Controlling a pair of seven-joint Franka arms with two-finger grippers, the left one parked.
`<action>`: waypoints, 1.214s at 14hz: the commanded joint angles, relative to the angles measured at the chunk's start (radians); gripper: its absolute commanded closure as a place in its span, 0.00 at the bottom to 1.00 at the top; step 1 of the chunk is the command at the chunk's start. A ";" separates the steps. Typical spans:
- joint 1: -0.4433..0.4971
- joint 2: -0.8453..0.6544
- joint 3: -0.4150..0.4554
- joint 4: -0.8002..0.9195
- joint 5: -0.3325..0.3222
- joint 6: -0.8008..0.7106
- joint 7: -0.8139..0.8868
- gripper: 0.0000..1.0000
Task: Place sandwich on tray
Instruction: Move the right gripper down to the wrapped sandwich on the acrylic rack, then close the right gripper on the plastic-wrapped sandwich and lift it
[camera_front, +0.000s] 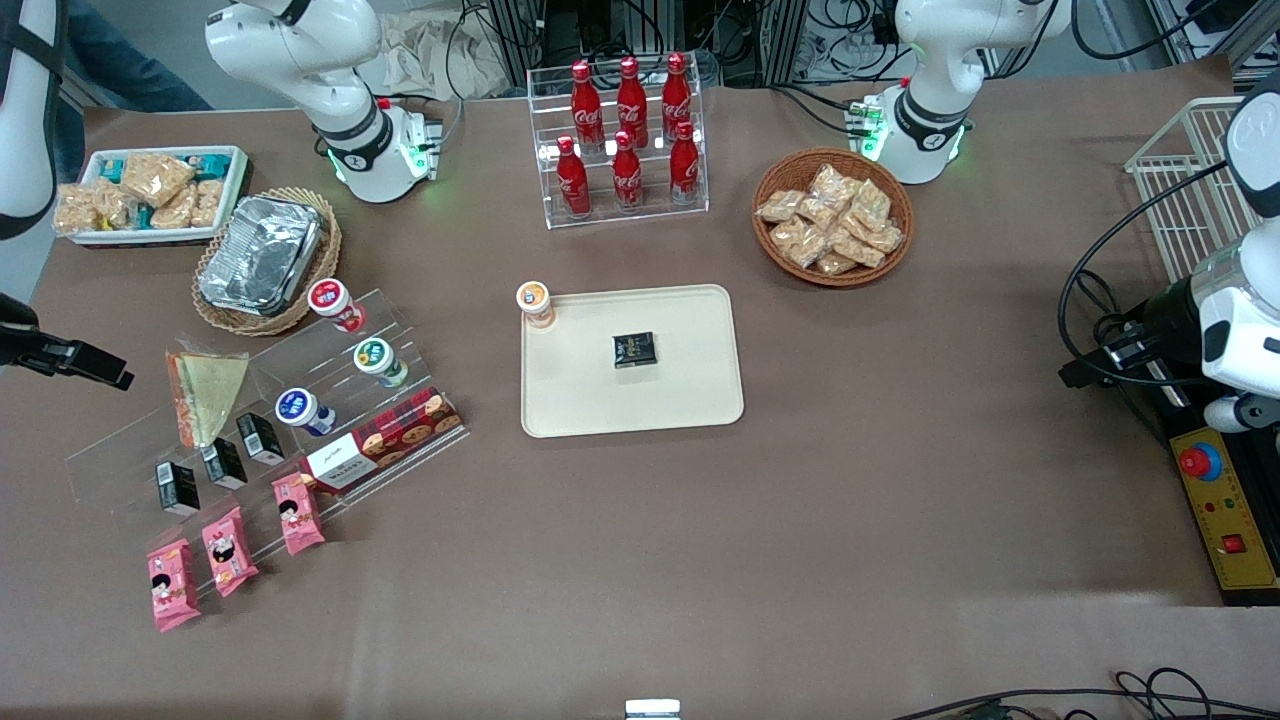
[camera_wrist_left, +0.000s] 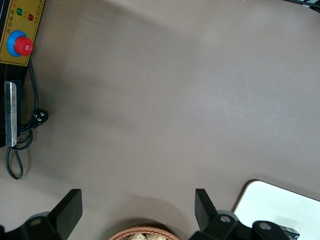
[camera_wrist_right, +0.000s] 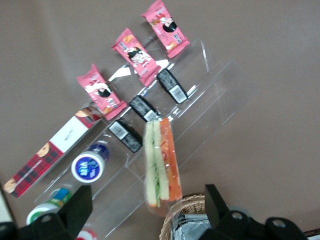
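The sandwich (camera_front: 206, 392) is a triangular wedge in clear wrap with orange and green filling. It leans on the top step of a clear acrylic stand (camera_front: 120, 455). The right wrist view shows it edge-on (camera_wrist_right: 160, 162), with pale bread, green and orange layers. My gripper (camera_front: 95, 362) hangs above the table at the working arm's end, beside the sandwich and apart from it. In its wrist view the gripper (camera_wrist_right: 147, 207) is open and empty, its fingers (camera_wrist_right: 80, 205) wide apart. The cream tray (camera_front: 680, 385) lies mid-table and its corner shows in the left wrist view (camera_wrist_left: 280, 205).
On the tray are a small black packet (camera_front: 633, 349) and an orange-lidded cup (camera_front: 536, 303). The stand holds cups (camera_front: 300, 408), black packets (camera_front: 222, 462), pink packets (camera_front: 229, 550) and a cookie box (camera_front: 385, 440). A foil container (camera_front: 260, 252) in a wicker basket sits beside the sandwich.
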 joint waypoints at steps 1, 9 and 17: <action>-0.004 -0.012 0.004 -0.103 0.010 0.107 -0.022 0.00; -0.002 0.009 0.003 -0.235 0.015 0.246 -0.044 0.00; -0.018 0.012 0.003 -0.358 0.015 0.388 -0.048 0.00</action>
